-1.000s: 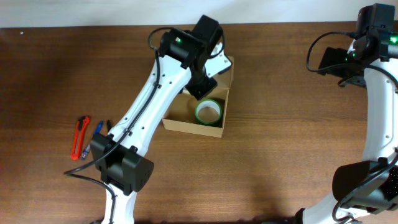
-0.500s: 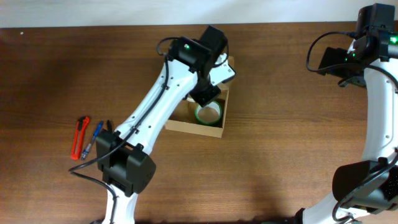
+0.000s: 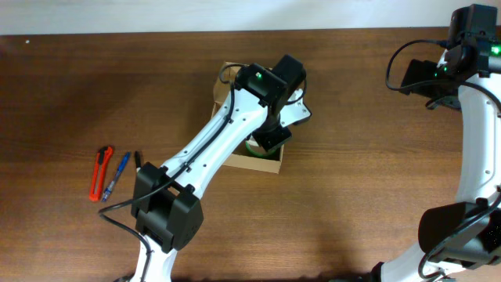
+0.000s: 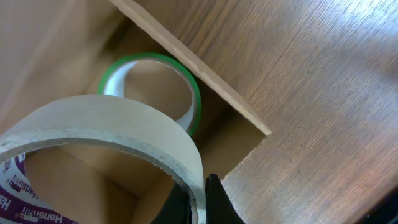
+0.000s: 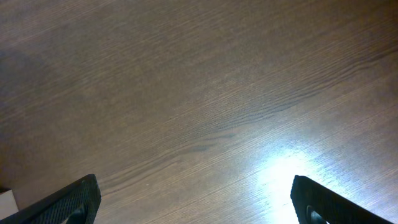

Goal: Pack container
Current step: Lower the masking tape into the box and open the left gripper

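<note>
Left jaws pinch a beige tape roll (image 4: 106, 124) over the container (image 3: 250, 163), a green roll (image 4: 197, 102) inside. Right jaws gape wide.

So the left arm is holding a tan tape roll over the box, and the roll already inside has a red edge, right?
Not red. The roll inside the box has a green edge; the left wrist view shows it. The left fingers do hold a tan tape roll over the box.
</note>
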